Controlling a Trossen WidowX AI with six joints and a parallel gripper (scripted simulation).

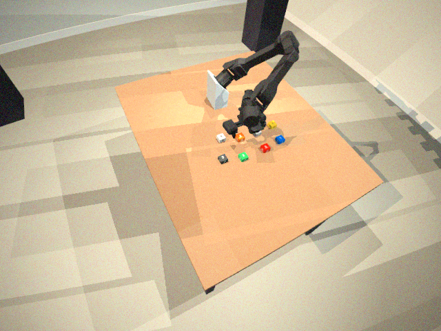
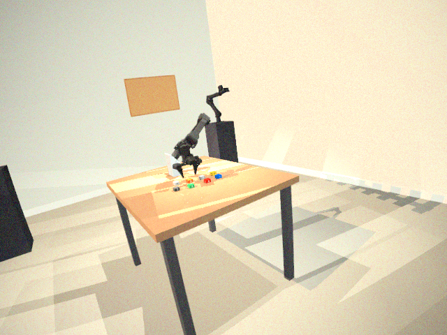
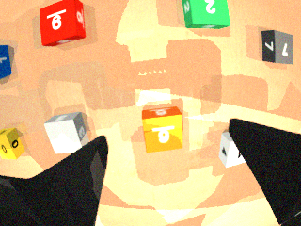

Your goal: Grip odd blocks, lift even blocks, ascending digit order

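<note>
My gripper (image 1: pixel 243 134) (image 2: pixel 188 176) (image 3: pixel 171 134) is open and empty, above the orange block (image 1: pixel 240 136) (image 2: pixel 188 180) (image 3: pixel 162 132), whose barred digit is a 6 or 9. The fingertips stand wide on either side of it in the wrist view. The white block (image 1: pixel 220 138) (image 3: pixel 226 153) is partly hidden by the right finger. The pale grey block (image 2: pixel 201 177) (image 3: pixel 66 134) has a washed-out top. The red block (image 1: pixel 265 147) (image 3: pixel 63 24) shows a barred 6 or 9, green (image 1: pixel 243 156) (image 3: pixel 207 13) a 2, black (image 1: pixel 222 158) (image 3: pixel 278 47) a 7, yellow (image 1: pixel 272 124) (image 3: pixel 10 143) a 0, blue (image 1: pixel 280 139) (image 3: pixel 4 62) a 1.
The wooden table (image 1: pixel 249 221) (image 2: pixel 144 205) bears all the blocks. A white upright panel (image 1: pixel 216 94) (image 2: pixel 171 165) stands behind them, close to the arm. The pale grey block and the white block lie on either side of the orange one, near the fingers.
</note>
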